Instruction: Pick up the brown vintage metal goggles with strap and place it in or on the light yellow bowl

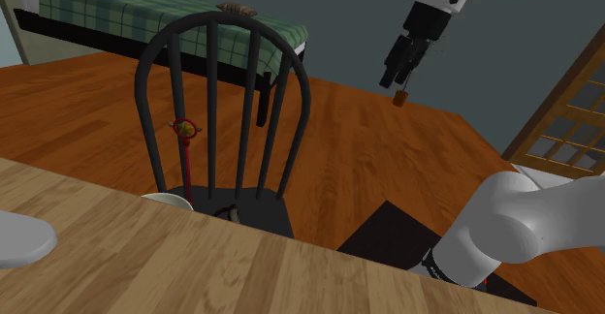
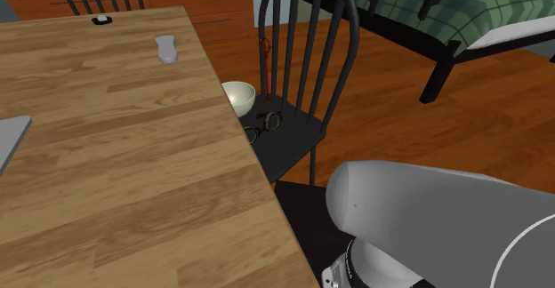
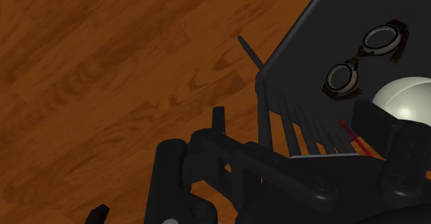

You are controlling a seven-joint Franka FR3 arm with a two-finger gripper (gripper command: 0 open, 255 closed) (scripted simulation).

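Observation:
The brown goggles [image 2: 265, 122] with two round lenses lie on the black chair seat [image 2: 298, 144], close to the table edge. In the wrist view the goggles [image 3: 362, 60] lie flat beside the pale yellow bowl [image 3: 407, 98]. The bowl [image 2: 238, 95] stands on the same seat, half tucked under the table. From the shoulder view the goggles [image 1: 230, 210] and the bowl's rim [image 1: 167, 200] peek out beyond the table's edge. My gripper [image 1: 400, 81] hangs high over the wooden floor, well to the shoulder view's right of the chair, open and holding nothing.
The chair's tall spindle back [image 1: 223, 99] stands between the gripper and the seat. A red stick with a round ornament [image 1: 184, 128] rises next to the bowl. The wooden table [image 2: 107, 135] overhangs the seat. A bed with a green plaid cover [image 1: 145, 16] is behind.

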